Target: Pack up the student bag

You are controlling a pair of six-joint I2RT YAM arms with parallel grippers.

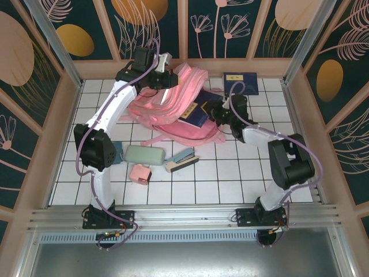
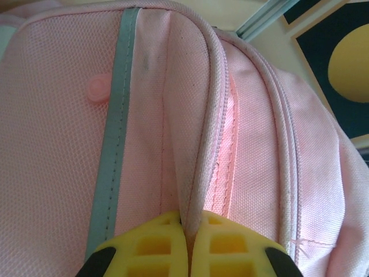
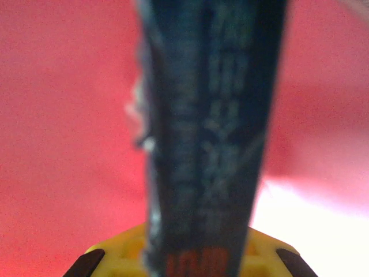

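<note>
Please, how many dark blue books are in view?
2 dark blue books: one flat on the tiled table's far right; one clamped in the right gripper at the pink fabric backpack's mouth. Others may hide inside.

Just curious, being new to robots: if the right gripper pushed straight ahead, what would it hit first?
Probably the lining of the large pink fabric backpack: the right gripper, shut on a dark blue book, points into it; depth unclear.

Top view evenly bright, sharp; soft shadows on white tiled table. Left wrist view crisp; light glows through large pink fabric backpack seam just ahead of jaws. Right wrist view badly blurred: dark blue book between jaws out of focus, white glare right of them.
</note>
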